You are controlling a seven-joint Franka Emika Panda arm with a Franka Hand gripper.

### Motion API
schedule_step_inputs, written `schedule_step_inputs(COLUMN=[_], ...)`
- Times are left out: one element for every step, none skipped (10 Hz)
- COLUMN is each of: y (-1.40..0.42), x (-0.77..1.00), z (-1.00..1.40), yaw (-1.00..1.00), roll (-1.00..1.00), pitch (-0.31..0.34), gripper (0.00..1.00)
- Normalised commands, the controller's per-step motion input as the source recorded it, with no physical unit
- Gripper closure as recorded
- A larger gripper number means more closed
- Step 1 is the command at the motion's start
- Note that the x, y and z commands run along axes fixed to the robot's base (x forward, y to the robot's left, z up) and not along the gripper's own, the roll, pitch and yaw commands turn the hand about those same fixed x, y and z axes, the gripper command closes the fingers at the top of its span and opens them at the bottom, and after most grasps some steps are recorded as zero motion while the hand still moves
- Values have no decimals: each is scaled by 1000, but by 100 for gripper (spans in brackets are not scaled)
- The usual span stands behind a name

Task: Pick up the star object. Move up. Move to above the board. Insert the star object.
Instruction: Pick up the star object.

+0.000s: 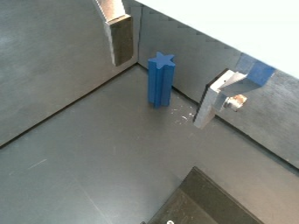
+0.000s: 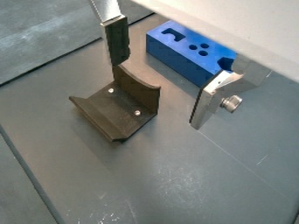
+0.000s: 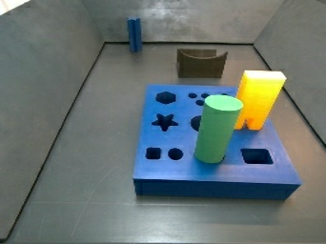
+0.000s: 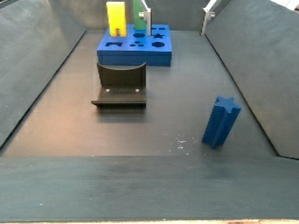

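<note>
Blue star object (image 1: 160,79) upright, untouched | gripper (image 1: 170,77) spread, empty, above it | pick-up pending; we descend next

Matt blue plastic star object (image 1: 160,79); tool (image 1: 176,70) fingers (image 1: 216,98) brushed silver metal.

Star object (image 4: 221,122): tall slim blue prism with ridged sides, standing upright on the worktop (image 4: 140,140), free of the open gripper (image 1: 163,66) above it. Board (image 3: 214,143): thick blue square slab, lying flat, shaped holes upward, well apart from the star object.
</note>
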Motion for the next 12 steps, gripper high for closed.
schedule_step_inputs(y=[129,571,914,900,786,723,711,551,457,369,180,23], x=[-123,-457,-597,-663,-663,-546,-249,51,91,31,0,0], z=[-43,-440,-443,-371,-354,-326,-311,-483,-546,-529,-506,-543], yaw=[-43,-91,0,0,-14,-60,-89,-49,-31,0,0,94], roll=[0,117,10,0,-24,-64,-116,-220,-207,-160,0,6], pitch=[-51,-96,-4,0,-24,-41,0,0,-4,-36,-60,-101], gripper=[0,0,0,0,0,0,0,0,0,0,0,0])
